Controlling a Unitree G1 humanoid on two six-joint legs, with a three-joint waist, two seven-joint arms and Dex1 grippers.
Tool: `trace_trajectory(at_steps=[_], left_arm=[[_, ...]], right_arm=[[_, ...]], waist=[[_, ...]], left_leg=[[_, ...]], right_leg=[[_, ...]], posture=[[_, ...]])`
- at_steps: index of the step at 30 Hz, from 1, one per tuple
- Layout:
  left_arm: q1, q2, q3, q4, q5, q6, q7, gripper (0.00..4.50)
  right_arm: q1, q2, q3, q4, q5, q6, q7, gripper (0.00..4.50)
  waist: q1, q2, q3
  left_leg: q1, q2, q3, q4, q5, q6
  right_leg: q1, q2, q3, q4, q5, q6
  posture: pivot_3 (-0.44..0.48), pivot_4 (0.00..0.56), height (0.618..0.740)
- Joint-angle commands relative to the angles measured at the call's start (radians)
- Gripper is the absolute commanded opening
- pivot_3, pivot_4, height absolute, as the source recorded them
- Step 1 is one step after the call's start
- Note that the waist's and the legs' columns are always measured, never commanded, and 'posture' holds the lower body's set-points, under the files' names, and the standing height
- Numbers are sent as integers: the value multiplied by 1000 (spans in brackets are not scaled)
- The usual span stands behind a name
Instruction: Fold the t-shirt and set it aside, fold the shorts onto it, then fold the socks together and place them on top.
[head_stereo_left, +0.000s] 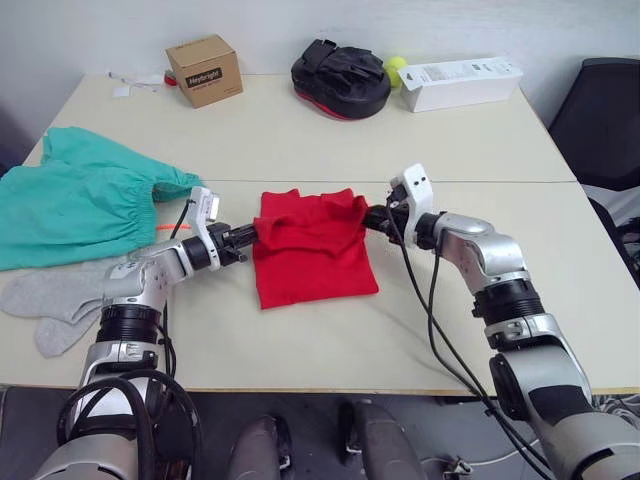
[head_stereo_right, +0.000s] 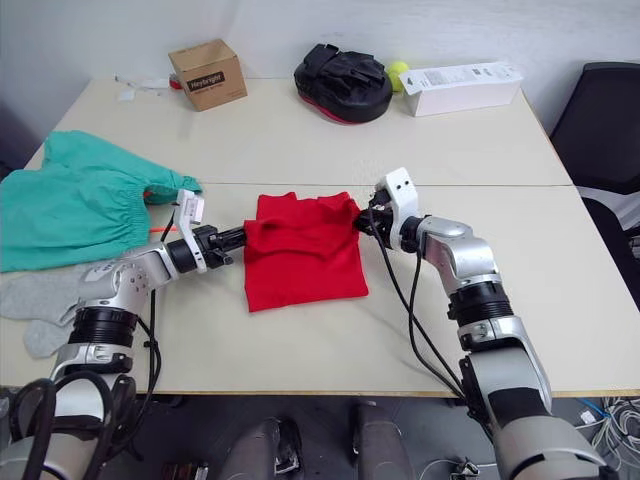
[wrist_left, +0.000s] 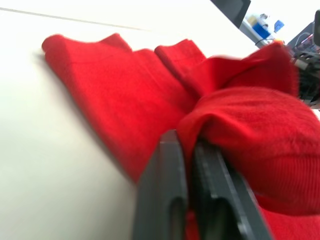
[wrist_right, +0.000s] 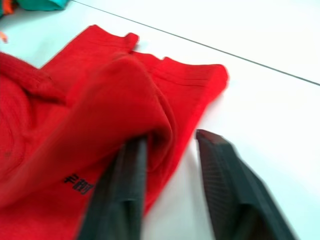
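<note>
The red t-shirt (head_stereo_left: 312, 255) lies partly folded in a rough square at the middle of the table, its far edge bunched up. My left gripper (head_stereo_left: 248, 238) is at the shirt's left edge, shut on a fold of red cloth (wrist_left: 240, 125). My right gripper (head_stereo_left: 372, 218) is at the far right corner, fingers apart, with a hump of cloth (wrist_right: 125, 90) resting against one finger. The teal-green shorts (head_stereo_left: 80, 200) lie spread at the left, an orange drawstring (head_stereo_left: 160, 228) showing. The grey socks (head_stereo_left: 60, 295) lie flat in front of the shorts, beside my left arm.
Along the table's far edge stand a cardboard box (head_stereo_left: 204, 70), a black padded mitt (head_stereo_left: 340, 78), a yellow-green ball (head_stereo_left: 397, 66) and a long white box (head_stereo_left: 460, 82). A black chair (head_stereo_left: 600, 120) stands off the right side. Bare tabletop (head_stereo_left: 470, 140) lies behind and right of the shirt.
</note>
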Motion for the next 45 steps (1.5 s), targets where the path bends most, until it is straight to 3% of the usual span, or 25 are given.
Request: trace_trajectory(at_steps=[1, 5, 6, 10, 14, 18, 22, 29, 31, 35, 42, 45], left_arm=[[-18, -6, 43, -25, 17, -47, 37, 1676], [-2, 5, 88, -25, 52, -133, 101, 2979], [16, 17, 98, -43, 64, -165, 103, 3272], [113, 88, 71, -142, 141, -358, 10, 3272], [233, 161, 46, -270, 145, -536, -195, 4409], [379, 232, 14, -423, 136, -642, -373, 4483], [476, 259, -40, -516, 194, -724, -424, 4483], [445, 113, -188, -459, 469, -824, -174, 4483], [425, 95, -219, -438, 526, -820, -128, 4500], [399, 94, -245, -404, 576, -805, -80, 3555], [449, 153, -262, -477, 484, -746, -204, 1206], [499, 200, -262, -514, 436, -761, -273, 188]], right_arm=[[-12, 5, -65, -25, 1, -33, -21, 2888], [15, -14, -101, -63, -8, -55, -30, 4322], [28, -27, -109, -84, -11, -81, -19, 4500], [92, -93, -120, -187, -4, -187, 100, 4500], [199, -169, -79, -350, 30, -308, 330, 4500], [316, -239, 13, -514, 16, -374, 515, 4500], [384, -226, 71, -562, -30, -410, 516, 4500], [375, -154, 153, -367, -248, -654, 393, 4500], [373, -150, 160, -336, -275, -686, 380, 4123], [365, -144, 174, -301, -313, -741, 359, 2802], [408, -168, 178, -370, -303, -724, 387, 185], [472, -207, 172, -502, -240, -651, 446, 0]], waist=[[-1, 0, 0], [-2, 0, 0], [-2, 0, 0], [-2, 0, 0], [0, 0, 0], [-1, 0, 0], [0, 0, 0], [3, 0, 0], [3, 0, 0], [3, 0, 0], [-2, 0, 0], [1, 0, 0]], left_leg=[[0, 0, 0, 0, 0, 0], [0, 0, 0, 0, 0, 0], [0, 0, 0, 0, 0, 0], [0, 0, 0, -2, 0, 0], [0, 0, 1, -5, 0, -1], [0, 0, 1, -5, -1, -2], [3, 0, 2, -5, -1, -2], [3, 0, 0, -5, 0, 1], [3, 0, 0, -5, 0, 2], [3, 0, 0, -4, 0, 2], [4, 1, 0, -4, 1, 1], [4, 2, 0, -5, 0, 1]], right_leg=[[0, 0, 0, 0, 0, 0], [0, 0, 0, 0, 0, 0], [0, 0, 0, 0, 0, 0], [0, 0, 0, -2, 0, 0], [0, 1, 0, -5, 0, 0], [0, 1, 0, -6, 0, 0], [1, 0, 0, -5, 0, 0], [3, -1, -1, -7, 6, -2], [3, -1, -1, -8, 6, -2], [3, -1, -1, -8, 6, -2], [3, 0, -1, -7, 6, -3], [3, 0, -1, -7, 5, -4]], posture=[[0, 150, 740], [0, 150, 740], [0, 150, 740], [0, 150, 740], [0, 150, 740], [0, 150, 740], [0, 150, 740], [0, 150, 740], [0, 150, 740], [0, 150, 740], [0, 150, 740], [0, 150, 740]])
